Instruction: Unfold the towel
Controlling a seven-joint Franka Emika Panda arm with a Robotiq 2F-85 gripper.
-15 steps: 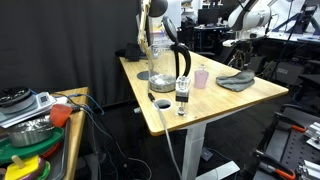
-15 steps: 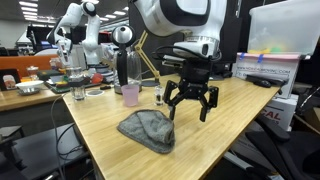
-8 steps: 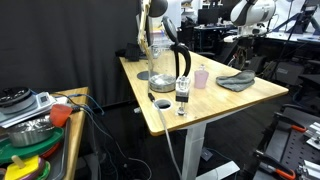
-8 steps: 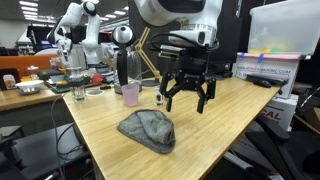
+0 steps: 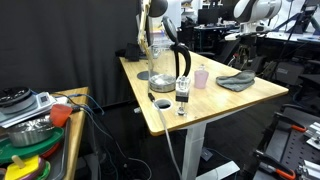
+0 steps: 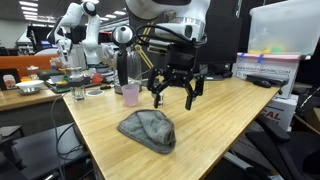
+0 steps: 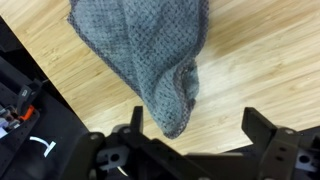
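Observation:
The towel [image 6: 148, 129] is a grey-green rumpled cloth lying on the wooden table [image 6: 215, 120]; it also shows in an exterior view [image 5: 238, 80] and fills the top of the wrist view [image 7: 145, 50]. My gripper [image 6: 172, 97] hangs open and empty above the table, just behind and above the towel, not touching it. In the wrist view its two fingers [image 7: 197, 122] stand wide apart with bare wood and the towel's near corner between them. The pink cup [image 6: 130, 95] stands upright behind the towel, also seen in an exterior view [image 5: 201, 77].
A clear kettle with a black handle and a small clear-and-metal device stand on the table. A side table [image 5: 70, 110] holds clutter. A monitor [image 6: 280, 50] stands beyond the table.
My gripper has risen and moved away from the towel, back toward the pink cup. The towel has not moved.

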